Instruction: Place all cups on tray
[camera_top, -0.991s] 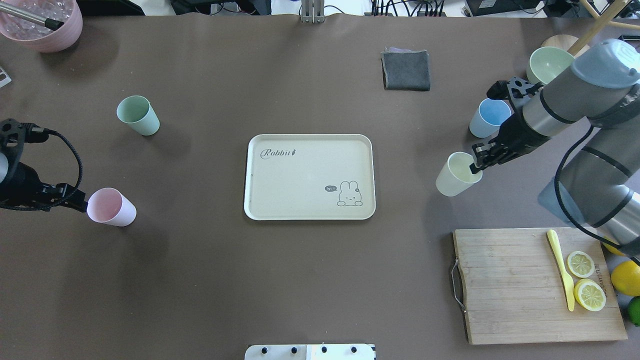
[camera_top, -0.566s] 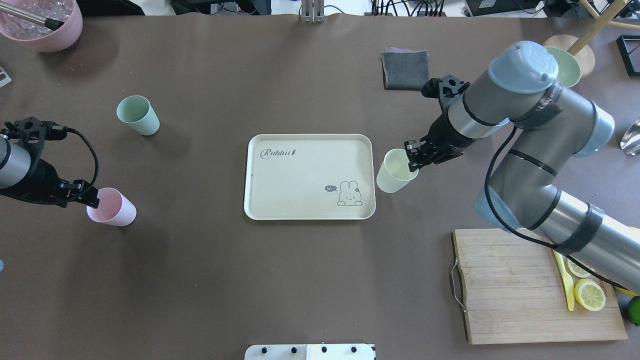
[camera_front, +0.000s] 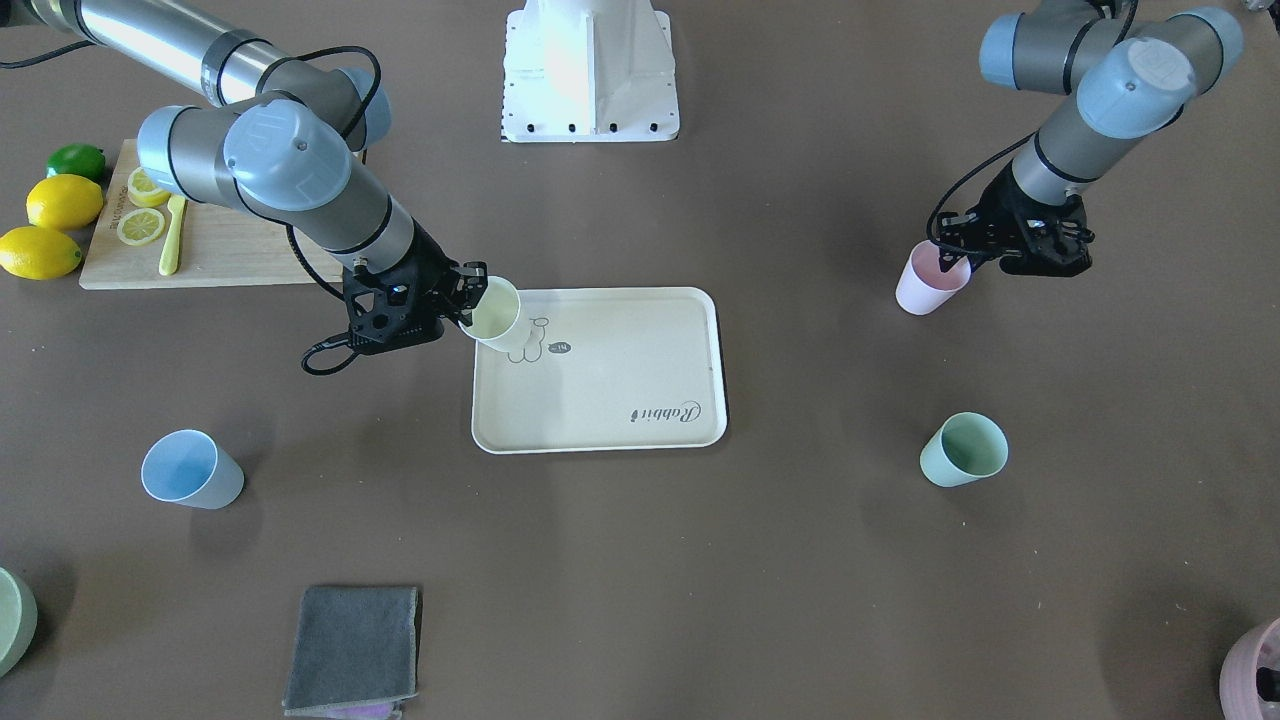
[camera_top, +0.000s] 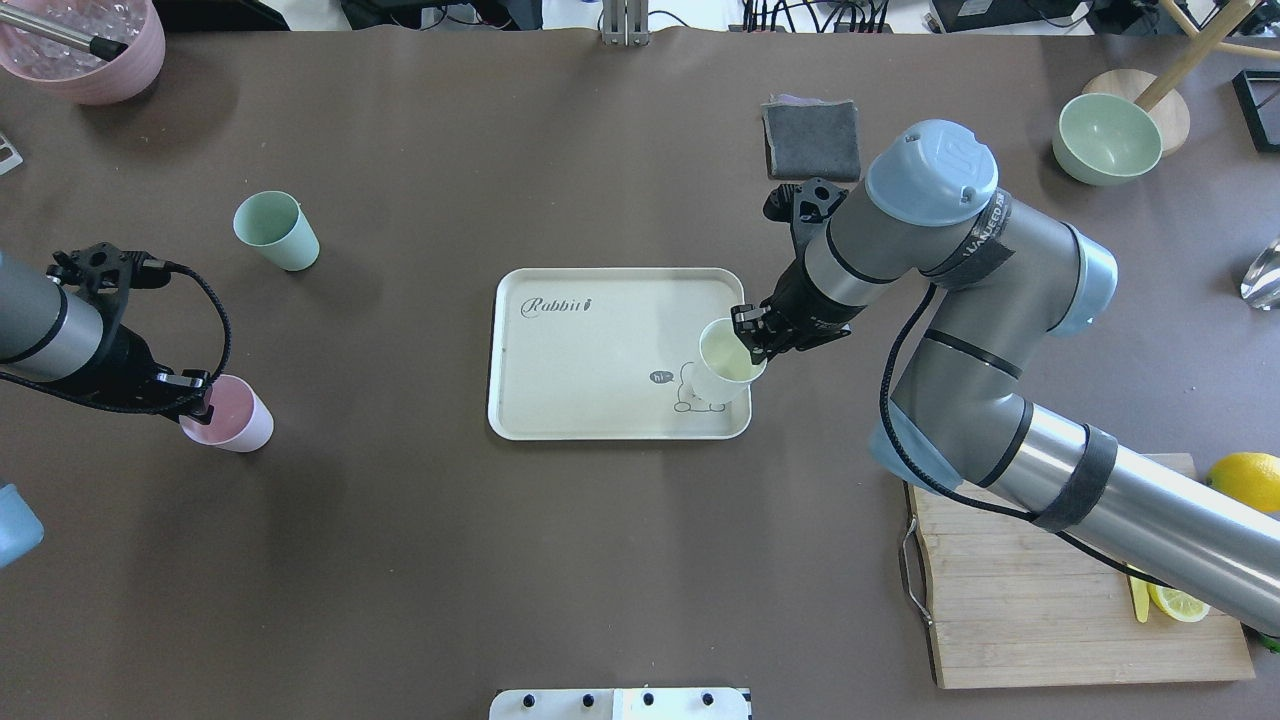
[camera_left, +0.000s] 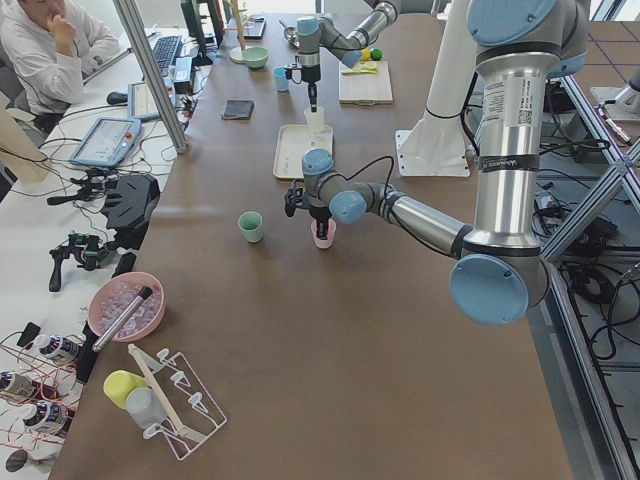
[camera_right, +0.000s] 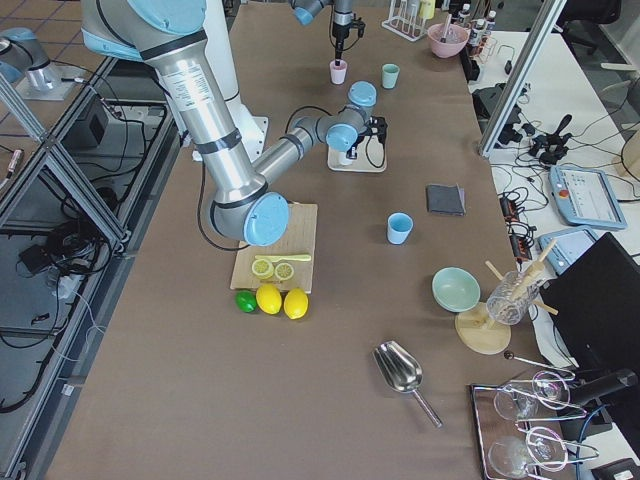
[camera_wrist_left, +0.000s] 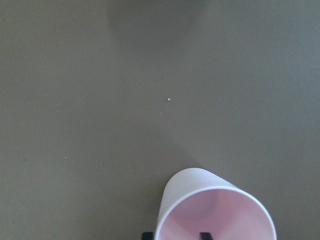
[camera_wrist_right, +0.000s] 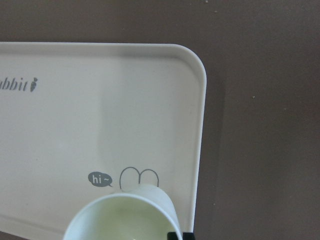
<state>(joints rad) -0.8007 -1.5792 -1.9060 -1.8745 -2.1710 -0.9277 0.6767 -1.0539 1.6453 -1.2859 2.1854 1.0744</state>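
Overhead exterior view, right side first: the right gripper (camera_top: 748, 343) has its fingers (camera_wrist_right: 178, 235) pinched onto the rim of the pale yellow cup (camera_top: 722, 372), one inside the wall and one outside. That cup is over the tray (camera_top: 600, 350), at the corner nearest that arm. Whether its base is seated on the tray floor cannot be determined. Left gripper (camera_top: 197, 392): the left wrist view shows its fingertips (camera_wrist_left: 205, 234) apart, one on either side of the wall of the pink cup (camera_top: 238, 421), not clamped on it. The pink cup stands on the table (camera_top: 400, 560), well apart from the tray. The mint green cup (camera_top: 277, 231) and the light blue cup (camera_front: 190, 470) stand unattended on the table, each well clear of the tray. Assessment: no cup is confirmed released on the tray. One is in delivery, one is about to be taken up, and two are outstanding. The task is judged to be in its early part.
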